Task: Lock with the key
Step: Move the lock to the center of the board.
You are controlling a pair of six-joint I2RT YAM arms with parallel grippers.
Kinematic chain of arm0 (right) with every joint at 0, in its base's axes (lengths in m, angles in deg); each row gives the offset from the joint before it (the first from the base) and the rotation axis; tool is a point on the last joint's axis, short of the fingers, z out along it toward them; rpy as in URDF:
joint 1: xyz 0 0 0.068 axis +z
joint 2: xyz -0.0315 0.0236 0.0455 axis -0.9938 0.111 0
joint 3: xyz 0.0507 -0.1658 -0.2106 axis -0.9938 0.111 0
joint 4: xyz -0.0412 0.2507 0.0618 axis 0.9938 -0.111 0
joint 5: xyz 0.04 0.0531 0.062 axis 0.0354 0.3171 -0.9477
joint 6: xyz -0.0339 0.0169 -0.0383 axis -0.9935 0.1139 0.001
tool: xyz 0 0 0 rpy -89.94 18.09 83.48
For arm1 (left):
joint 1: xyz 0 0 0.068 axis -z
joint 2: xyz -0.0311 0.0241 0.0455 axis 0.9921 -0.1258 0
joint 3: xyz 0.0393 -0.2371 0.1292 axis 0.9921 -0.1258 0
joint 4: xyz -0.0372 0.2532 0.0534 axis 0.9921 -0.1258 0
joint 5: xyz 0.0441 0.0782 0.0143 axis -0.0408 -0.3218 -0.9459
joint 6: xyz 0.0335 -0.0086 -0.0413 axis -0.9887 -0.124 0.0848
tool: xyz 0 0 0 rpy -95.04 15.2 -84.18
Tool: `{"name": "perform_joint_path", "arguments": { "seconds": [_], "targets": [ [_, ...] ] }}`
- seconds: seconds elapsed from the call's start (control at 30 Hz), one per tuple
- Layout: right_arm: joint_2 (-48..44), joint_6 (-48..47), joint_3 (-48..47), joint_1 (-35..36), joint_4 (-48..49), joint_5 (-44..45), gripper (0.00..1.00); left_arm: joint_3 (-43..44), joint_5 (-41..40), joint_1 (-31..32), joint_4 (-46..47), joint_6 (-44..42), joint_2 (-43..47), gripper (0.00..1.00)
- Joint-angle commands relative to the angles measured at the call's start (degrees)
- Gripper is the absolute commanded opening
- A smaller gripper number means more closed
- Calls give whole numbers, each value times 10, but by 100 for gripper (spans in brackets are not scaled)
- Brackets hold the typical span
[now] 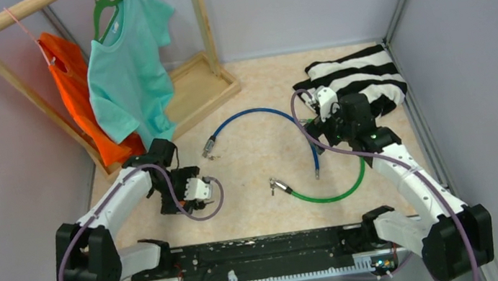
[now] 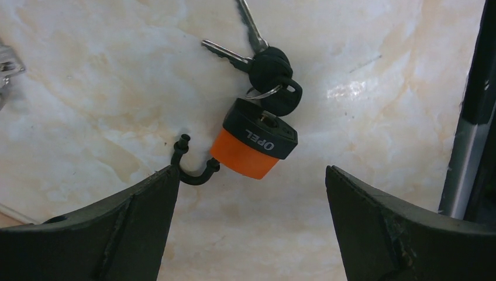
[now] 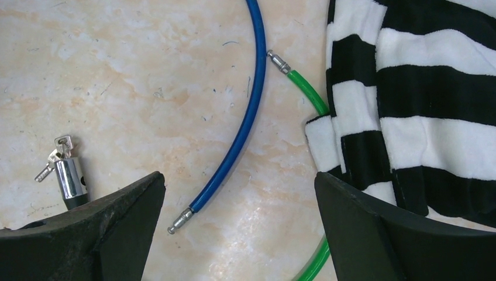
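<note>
**One padlock, two keys, both tools released**

The orange-and-black padlock (image 2: 253, 143) lies on the worktop (image 2: 380, 88) with its shackle open and two keys (image 2: 270, 73) ringed at its top, just ahead of the wide-open left tool (image 2: 250, 196). The right tool (image 3: 238, 193), equally spread, hovers over one blue cable (image 3: 234, 134) and one green cable (image 3: 307, 91).

Orange-and-black padlock (image 2: 253, 146) on its side, black shackle (image 2: 190, 168) open, black-headed keys (image 2: 268, 69) touching its top
</note>
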Motion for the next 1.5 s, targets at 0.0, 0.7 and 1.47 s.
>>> {"name": "perform_joint_path", "arguments": {
  "seconds": [0.0, 0.7, 1.47],
  "targets": [
    [5, -6, -3, 4, 27, 6, 99, 3, -38, 7, -27, -113, -25, 98],
    [19, -8, -4, 5, 22, 7, 99, -35, -41, 81, 62, -75, -78, 55],
    [87, 13, -60, 6, 35, -7, 99, 217, -7, 334, 281, 552, -339, 56]
  ]
}}
